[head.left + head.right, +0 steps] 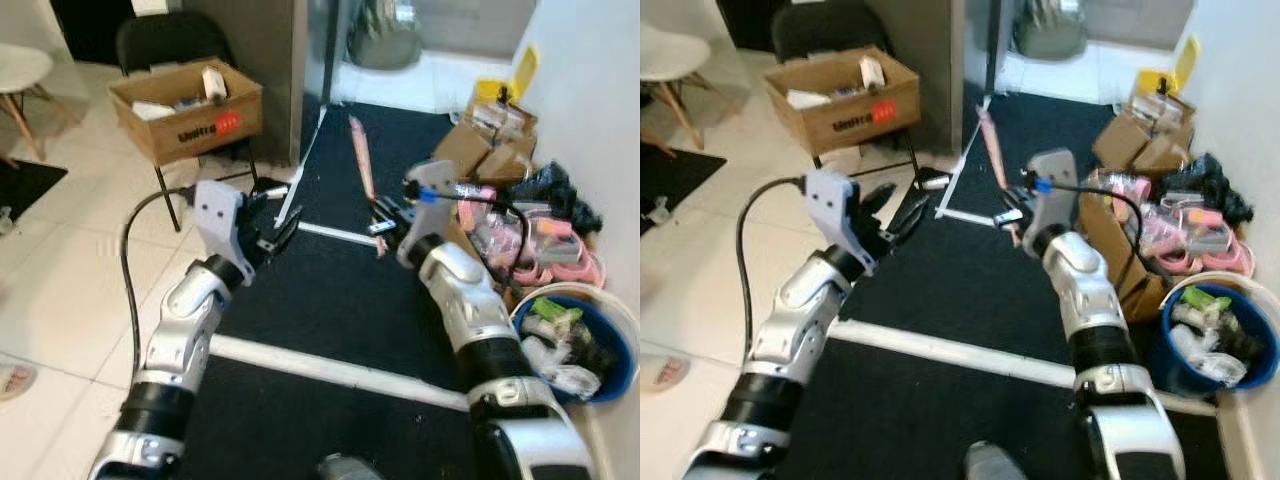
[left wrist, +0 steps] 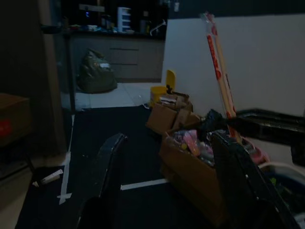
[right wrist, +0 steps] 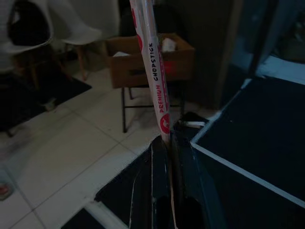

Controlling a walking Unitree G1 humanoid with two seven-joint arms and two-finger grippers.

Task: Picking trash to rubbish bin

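A long red-and-white chopstick packet (image 1: pixel 360 160) printed "PREMIUM CHOPSTICK" stands up from my right gripper (image 1: pixel 385 228), which is shut on its lower end over the black mat. The right wrist view shows the packet (image 3: pixel 155 71) pinched between the two closed fingers (image 3: pixel 159 191). My left gripper (image 1: pixel 275 235) is held up open to the left of it, holding nothing; its wrist view shows the spread fingers (image 2: pixel 107 167) and the packet (image 2: pixel 219 62). The blue rubbish bin (image 1: pixel 625 362), white-lined and full of trash, stands at the right by the wall.
A cardboard box (image 1: pixel 185 105) sits on a black chair at the back left. More cardboard boxes (image 1: pixel 490 140), a black bag and pink clutter (image 1: pixel 560 245) line the right wall. White tape strips (image 1: pixel 330 368) cross the black mat. A white chair (image 1: pixel 20 70) stands far left.
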